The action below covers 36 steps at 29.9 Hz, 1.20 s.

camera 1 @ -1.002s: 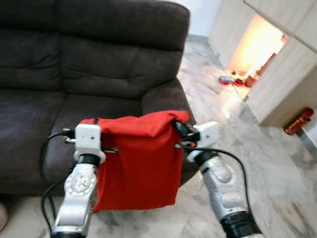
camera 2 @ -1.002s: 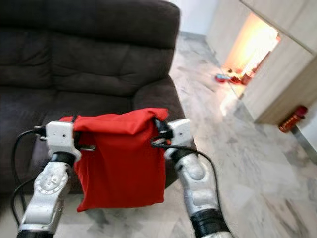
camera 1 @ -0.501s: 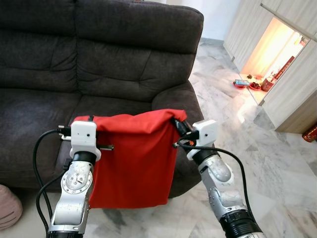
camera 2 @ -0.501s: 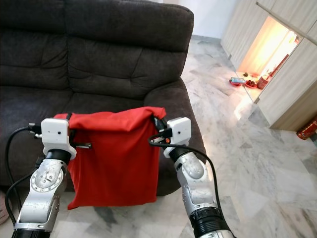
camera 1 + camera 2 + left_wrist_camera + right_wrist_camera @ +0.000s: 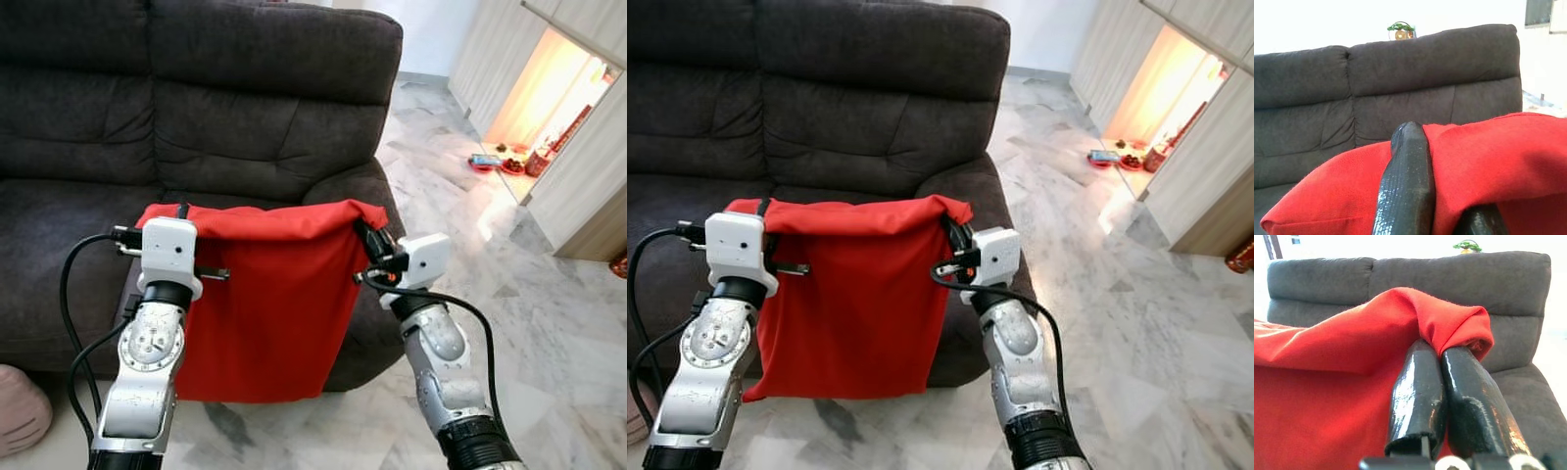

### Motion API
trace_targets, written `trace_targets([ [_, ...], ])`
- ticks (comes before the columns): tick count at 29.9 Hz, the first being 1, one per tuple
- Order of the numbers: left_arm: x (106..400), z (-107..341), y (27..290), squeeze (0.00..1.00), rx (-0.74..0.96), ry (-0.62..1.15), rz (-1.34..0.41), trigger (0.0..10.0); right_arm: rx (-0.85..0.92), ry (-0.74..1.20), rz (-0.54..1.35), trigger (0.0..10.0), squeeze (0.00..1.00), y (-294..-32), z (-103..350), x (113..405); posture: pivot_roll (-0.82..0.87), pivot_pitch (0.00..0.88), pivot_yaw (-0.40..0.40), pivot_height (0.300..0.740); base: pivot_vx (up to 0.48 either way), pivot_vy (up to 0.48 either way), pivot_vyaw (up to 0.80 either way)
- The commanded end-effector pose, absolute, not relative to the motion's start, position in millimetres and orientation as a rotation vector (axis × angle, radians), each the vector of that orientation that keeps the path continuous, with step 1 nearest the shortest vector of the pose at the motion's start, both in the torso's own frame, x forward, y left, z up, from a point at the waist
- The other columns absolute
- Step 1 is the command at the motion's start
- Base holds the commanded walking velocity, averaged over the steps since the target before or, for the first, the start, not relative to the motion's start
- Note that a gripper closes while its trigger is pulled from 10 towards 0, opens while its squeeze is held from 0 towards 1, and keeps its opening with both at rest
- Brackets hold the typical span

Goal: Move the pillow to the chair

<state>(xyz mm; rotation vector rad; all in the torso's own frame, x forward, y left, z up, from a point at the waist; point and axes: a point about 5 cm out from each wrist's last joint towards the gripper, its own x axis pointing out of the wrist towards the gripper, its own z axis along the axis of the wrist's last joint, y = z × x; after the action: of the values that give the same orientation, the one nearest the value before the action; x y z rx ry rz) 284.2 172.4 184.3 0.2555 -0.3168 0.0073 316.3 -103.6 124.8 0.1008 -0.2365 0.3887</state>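
Right now both sets of fingers are clamped on cloth. Right gripper [image 5: 1449, 382]: fingers [image 5: 1418, 396] pressed together, pinching a bunched corner of the red pillow [image 5: 265, 294] at its top edge. Left gripper [image 5: 1440, 196]: one finger [image 5: 1405, 181] lies over the red fabric, the other sits mostly hidden under the fold, so it looks like a pinch on the opposite top corner, though the lower finger is barely visible. Pillow hangs slack between the two grippers like a flat sheet, top edge stretched roughly level, bottom edge free above the marble floor [image 5: 549, 323]. It's held up in the air in front of the dark grey sofa [image 5: 196, 98], covering part of the seat front and armrest. Pinkish object [image 5: 18, 406] sits on the floor at the robot's far left. Lit cabinet niche [image 5: 549, 108] lies off to the right, well apart.
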Motion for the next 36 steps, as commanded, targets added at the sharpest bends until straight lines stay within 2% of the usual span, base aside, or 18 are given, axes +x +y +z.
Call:
trace_targets([
  [1, 282.6, 218.0, 165.3, 0.00, 0.275, -0.471, -0.015, 10.0, 0.098, -0.248, 0.360, 10.0, 0.00, -107.2, 124.2, 316.1, 0.18, 0.000, -0.054, 0.740, 0.000, 0.000, 0.00],
  [17, 287.1, 223.5, 163.5, 0.00, 0.275, -0.474, -0.041, 10.0, 0.121, -0.276, 0.321, 10.0, 0.00, -103.7, 128.3, 317.9, 0.18, 0.000, -0.026, 0.740, 0.000, 0.000, 0.00],
  [36, 284.1, 238.5, 162.3, 0.00, 0.267, -0.539, -0.009, 10.0, 0.114, -0.492, 0.317, 10.0, 0.00, -107.2, 188.3, 325.6, 0.17, 0.002, -0.054, 0.740, 0.000, 0.000, 0.00],
])
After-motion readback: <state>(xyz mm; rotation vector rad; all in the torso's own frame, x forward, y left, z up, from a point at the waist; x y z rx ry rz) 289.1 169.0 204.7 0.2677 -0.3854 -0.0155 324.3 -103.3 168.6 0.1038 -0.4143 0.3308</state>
